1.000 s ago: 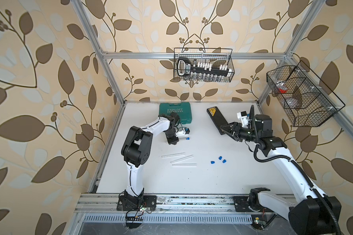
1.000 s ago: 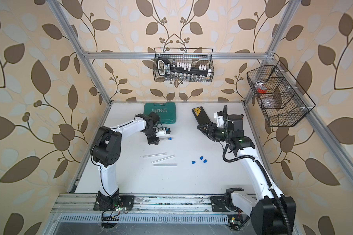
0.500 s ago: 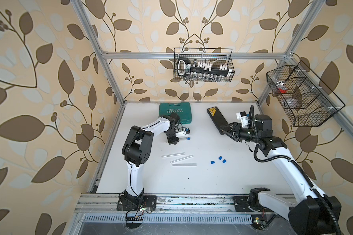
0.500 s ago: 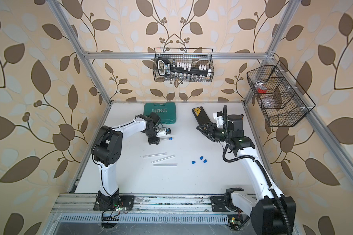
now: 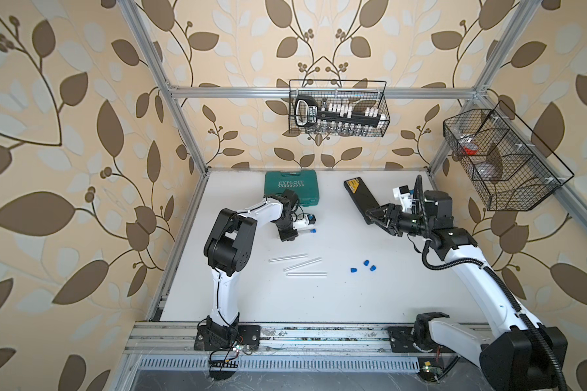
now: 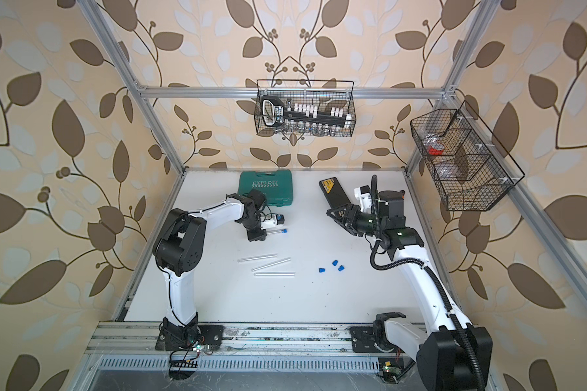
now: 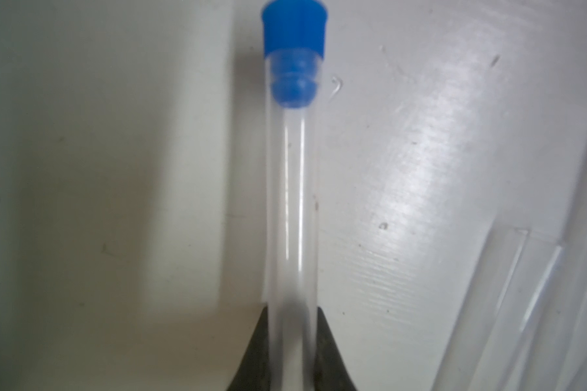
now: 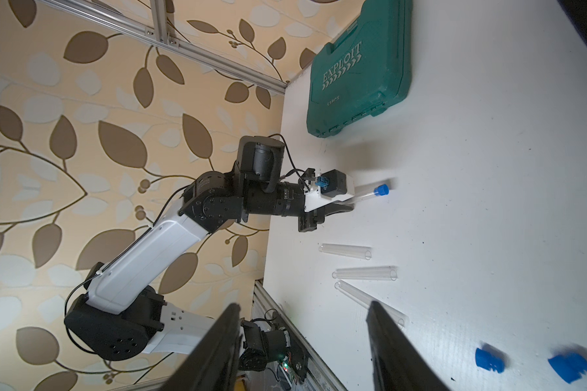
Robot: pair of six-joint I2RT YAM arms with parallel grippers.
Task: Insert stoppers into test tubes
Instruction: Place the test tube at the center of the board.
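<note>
While my left hand is clamped tight on one end of a slender clear test tube, a small bright blue plastic stopper sits plugged in the tube's other end. The tube lies low over the white table, pointing toward the table's middle; I cannot tell whether it touches the surface. A green plastic tool case lies just behind that hand against the back edge, so room is tight that way, while bare table opens ahead of the stopper. Nearer the front, three more clear test tubes lie flat and almost parallel, close together, their mouths open. Beside them toward my right side, three loose blue stoppers lie in a small cluster, apart from the tubes and not touching one another. My right hand hangs above the table with its jaws well parted and nothing between them, by the near end of a flat black rectangular device with a yellow label, which lies slanted toward the back edge. A broad strip of bare table runs between the loose tubes and stoppers and the aluminium front rail. Both hands are well in from the table's side edges.
</note>
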